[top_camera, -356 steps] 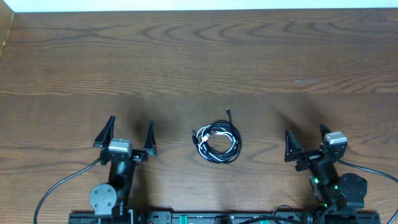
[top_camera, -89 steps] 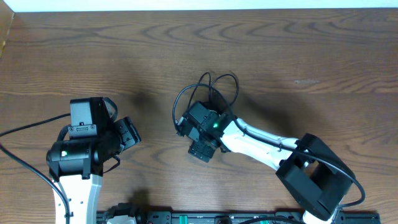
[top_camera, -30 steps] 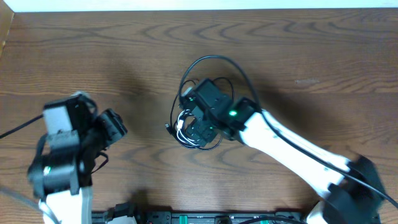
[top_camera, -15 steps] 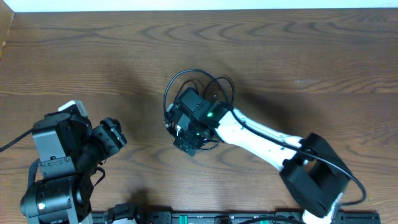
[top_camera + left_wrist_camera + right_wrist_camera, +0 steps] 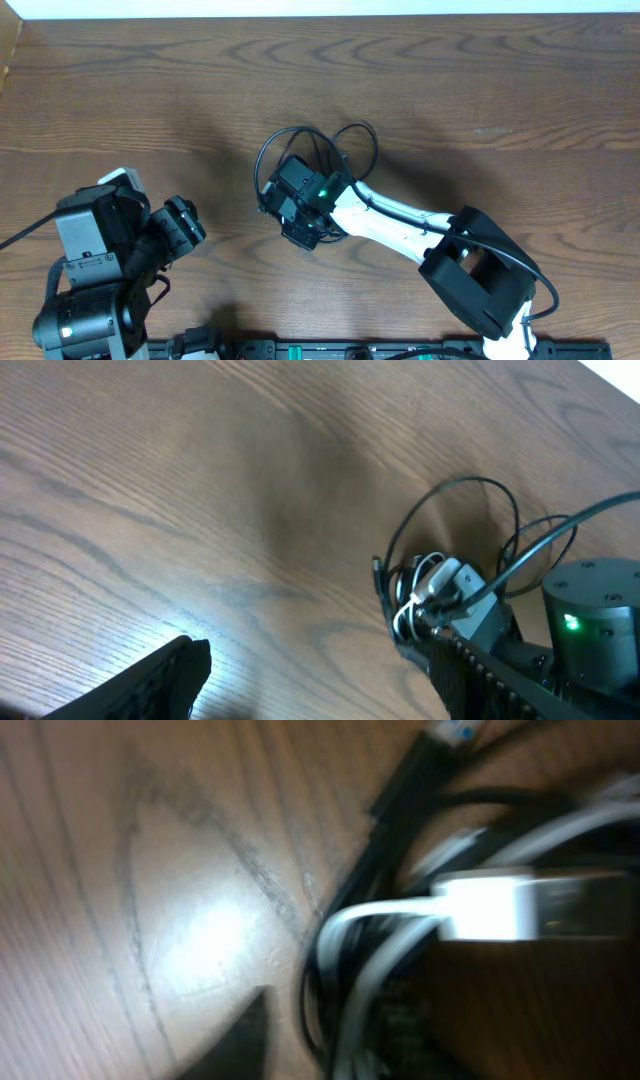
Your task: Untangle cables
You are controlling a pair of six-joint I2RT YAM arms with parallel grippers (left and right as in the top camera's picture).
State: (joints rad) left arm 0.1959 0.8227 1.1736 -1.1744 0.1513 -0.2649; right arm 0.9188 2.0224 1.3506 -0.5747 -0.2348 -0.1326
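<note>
The cables (image 5: 360,125) are thin black cords with white sections, lying mid-table with loose loops spreading up and out from under my right gripper (image 5: 298,222). The right wrist view is blurred. It shows a white plug (image 5: 510,905) and black and white cords running between the drawn-in jaws of the right gripper (image 5: 335,1020). My left gripper (image 5: 185,228) hovers at the lower left, well apart from the bundle. In its own view the left gripper (image 5: 325,680) is open with only bare wood between its fingers (image 5: 165,675), and the cables (image 5: 430,575) lie ahead to the right.
The wooden table (image 5: 500,80) stretches bare to the back and right. The right arm (image 5: 400,220) lies diagonally from the lower right to the bundle. The thick black robot cable (image 5: 25,235) trails off at the left edge.
The right gripper has slid left and slightly down over the bundle and its jaws have narrowed. The cable loops have shifted only slightly left. The left arm has risen slightly at the left.
</note>
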